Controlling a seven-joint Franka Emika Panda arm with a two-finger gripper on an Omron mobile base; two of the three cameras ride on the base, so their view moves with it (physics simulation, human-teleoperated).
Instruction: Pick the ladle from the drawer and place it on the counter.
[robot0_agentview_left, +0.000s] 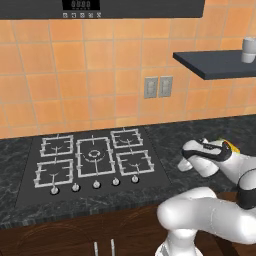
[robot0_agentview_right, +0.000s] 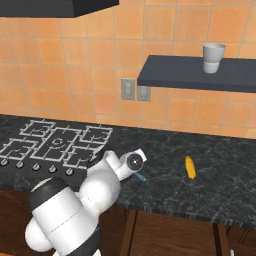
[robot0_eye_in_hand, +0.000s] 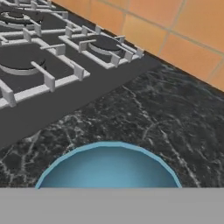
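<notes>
Right beneath the hand, the ladle (robot0_eye_in_hand: 109, 168) shows its teal-blue bowl against the black marbled worktop (robot0_eye_in_hand: 175, 118); from the right base view a teal bit (robot0_agentview_right: 141, 176) pokes out under the wrist, over the worktop's front part, just right of the stove (robot0_agentview_right: 55, 145). Whether the tool (robot0_agentview_right: 136, 165) is clenched on it or released, I cannot tell, since its fingers are hidden. A yellow stick (robot0_agentview_right: 190, 167) lies well apart to the right. A cup (robot0_agentview_right: 213, 58) stands on the wall shelf (robot0_agentview_right: 195, 73).
</notes>
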